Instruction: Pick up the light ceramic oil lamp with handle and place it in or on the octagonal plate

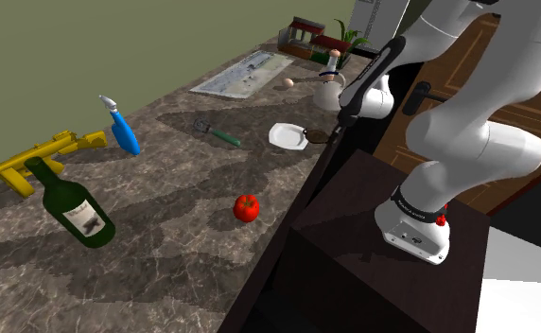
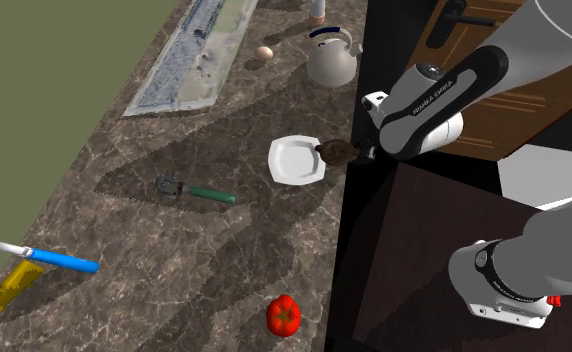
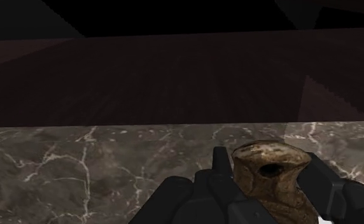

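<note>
Wrist view: hand [image 3: 267, 164] grips brown oil lamp [image 3: 271, 181]; second exterior view places it beside plate [image 2: 292, 160]

**Oil lamp [image 3: 270, 173] held at the octagonal plate [image 2: 292, 160]**

The oil lamp is mottled brown and rounded, with a small dark hole in its side, and is clasped between the jaws. In the second exterior view it shows just right of centre, against the plate's right rim. The plate is white, bare and flat on the marbled worktop [image 2: 124, 230], near its edge.
</note>
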